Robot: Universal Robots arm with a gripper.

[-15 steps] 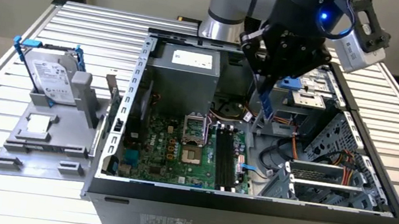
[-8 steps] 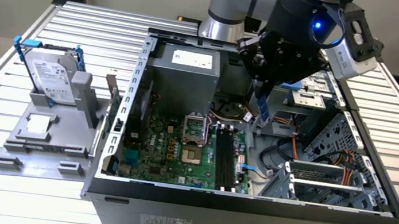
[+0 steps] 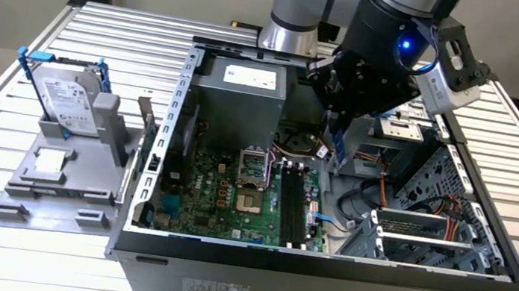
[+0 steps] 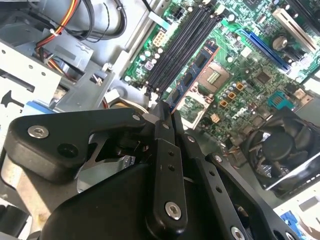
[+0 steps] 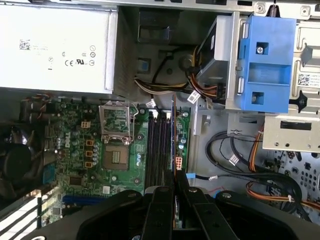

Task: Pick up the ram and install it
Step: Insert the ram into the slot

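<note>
One ram (image 4: 193, 73) is pinched between the closed-in fingers of the end effector (image 4: 167, 109), jutting out past the tips. Pick-up judged done. Stick hangs clear of the black motherboard slots (image 5: 159, 150) below the end effector, roughly parallel to them. All slots look unfilled, so seating is left.

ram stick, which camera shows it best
The second wrist view: the ram shows its flat face with dark chips, clamped in the end effector. The first wrist view shows it edge-on; the exterior view, a bluish strip.
</note>
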